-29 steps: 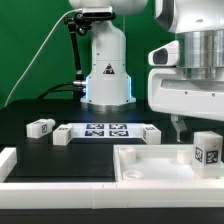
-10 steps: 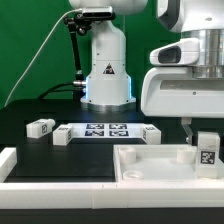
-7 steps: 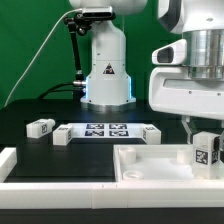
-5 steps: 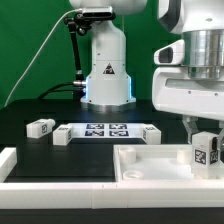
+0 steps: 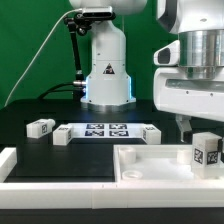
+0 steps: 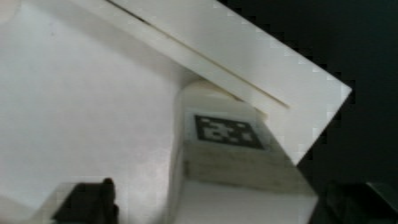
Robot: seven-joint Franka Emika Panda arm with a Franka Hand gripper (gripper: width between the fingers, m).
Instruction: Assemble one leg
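A leg [image 5: 207, 152], a small white post with a tag on its face, stands upright in the near right corner of the large white tray-like piece [image 5: 150, 168]. My gripper [image 5: 203, 128] hangs just above and around it. One dark finger [image 5: 180, 126] shows left of the leg with a gap; the other finger is hidden. In the wrist view the leg [image 6: 231, 150] stands between my two fingertips [image 6: 89, 200], and neither one touches it. The gripper [image 6: 228, 208] is open.
Three more legs lie on the black table: two at the exterior view's left [image 5: 40, 127] [image 5: 62, 135] and one [image 5: 150, 133] right of the marker board [image 5: 105, 130]. A white rail [image 5: 15, 165] runs along the front. The robot's base [image 5: 105, 70] stands behind.
The visible finger has moved left, away from the leg, so the jaws have opened. The leg, slightly turned half a second ago, still stands turned in its corner.
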